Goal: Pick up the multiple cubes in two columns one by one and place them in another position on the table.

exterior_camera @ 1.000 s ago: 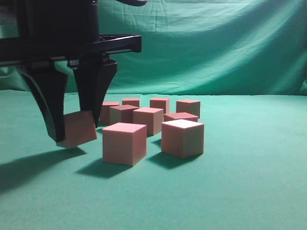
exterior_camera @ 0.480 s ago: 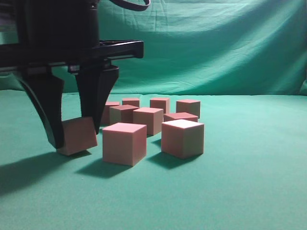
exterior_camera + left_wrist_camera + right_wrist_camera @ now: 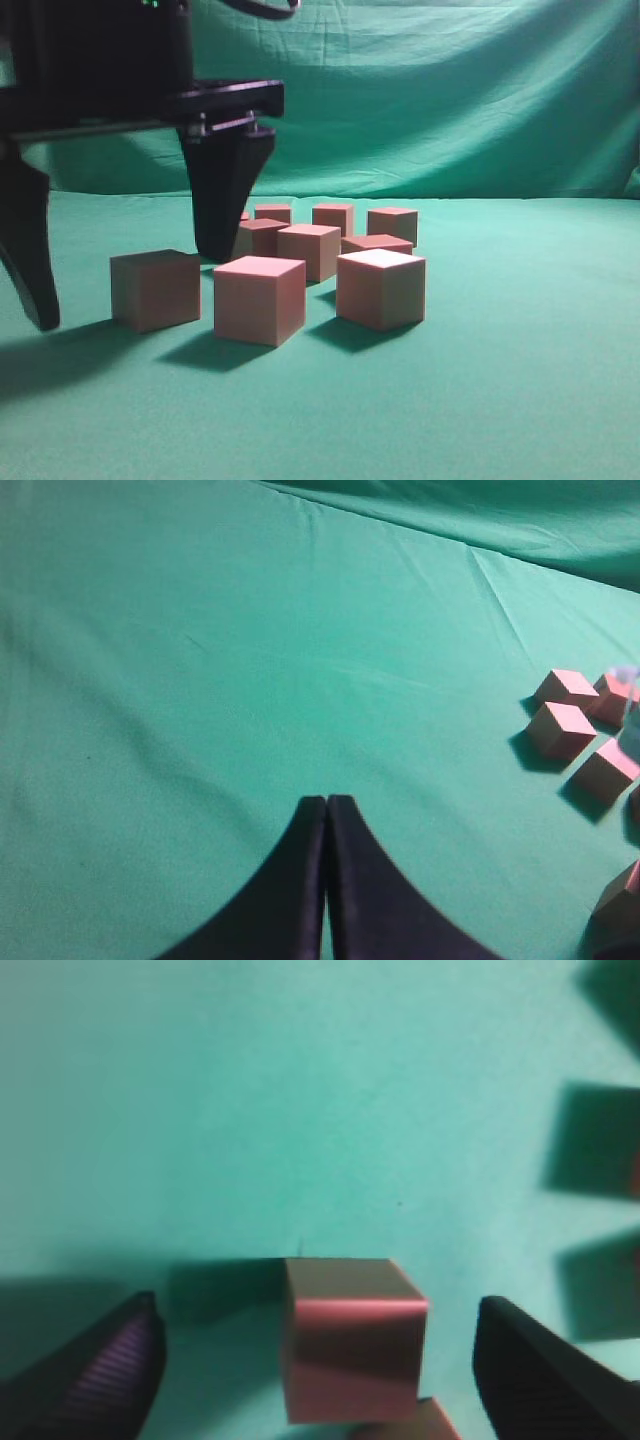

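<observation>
Bench (image 3: 520, 400): broad flat surface in smooth green cloth, wrinkled green cloth backdrop (image 3: 450, 90) behind.

Cubes (image 3: 330, 255): small matte salmon-pink blocks with tan-brown sides, clustered in about three rough rows at centre of the bench. One cube (image 3: 156, 289) sits flat on the bench at the left end of the front row, just beside its neighbour.

Right gripper (image 3: 135, 250): black fingers spread wide either side of that cube, touching neither face.

Left gripper (image 3: 326, 805): black fingers pressed together, nothing between them, over bare cloth well apart from the cubes.
</observation>
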`<state>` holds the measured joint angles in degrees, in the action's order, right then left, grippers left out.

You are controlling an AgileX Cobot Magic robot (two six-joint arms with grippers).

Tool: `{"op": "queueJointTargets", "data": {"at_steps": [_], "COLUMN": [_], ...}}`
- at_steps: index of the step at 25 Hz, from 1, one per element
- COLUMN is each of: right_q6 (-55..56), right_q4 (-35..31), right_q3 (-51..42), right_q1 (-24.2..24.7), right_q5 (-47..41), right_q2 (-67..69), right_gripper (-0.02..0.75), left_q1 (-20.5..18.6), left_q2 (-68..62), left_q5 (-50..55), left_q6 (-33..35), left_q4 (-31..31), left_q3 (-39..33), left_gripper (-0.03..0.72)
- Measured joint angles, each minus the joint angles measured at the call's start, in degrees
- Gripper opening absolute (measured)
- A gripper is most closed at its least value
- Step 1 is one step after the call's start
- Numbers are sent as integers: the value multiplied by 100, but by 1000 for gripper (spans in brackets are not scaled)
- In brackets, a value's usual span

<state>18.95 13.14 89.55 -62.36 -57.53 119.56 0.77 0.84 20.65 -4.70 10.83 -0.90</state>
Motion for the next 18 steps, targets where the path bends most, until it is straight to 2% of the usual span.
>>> {"op": "queueJointTargets", "data": {"at_steps": [4, 8, 9, 13, 15, 18], "right_q6": [-10, -10, -10, -10, -10, -10], "right_q4": [308, 484, 494, 494, 478, 247], "right_q3": [16, 431, 608, 1355, 1679, 2035], "right_q1": [-38, -38, -38, -38, -38, -38], "right_q5": [12, -365, -557, -1215, -1318, -1369], "right_q2": [-357, -790, -873, -1235, -1447, -1839], "right_gripper": [565, 565, 494, 294, 137, 33], "left_q1": [0, 0, 0, 0, 0, 0], "left_q2": [0, 0, 0, 0, 0, 0], "left_q5": [0, 0, 0, 0, 0, 0], "left_q6": [0, 0, 0, 0, 0, 0], "left_q4": [0, 0, 0, 0, 0, 0], "left_q3": [0, 0, 0, 0, 0, 0], "left_gripper": [0, 0, 0, 0, 0, 0]}}
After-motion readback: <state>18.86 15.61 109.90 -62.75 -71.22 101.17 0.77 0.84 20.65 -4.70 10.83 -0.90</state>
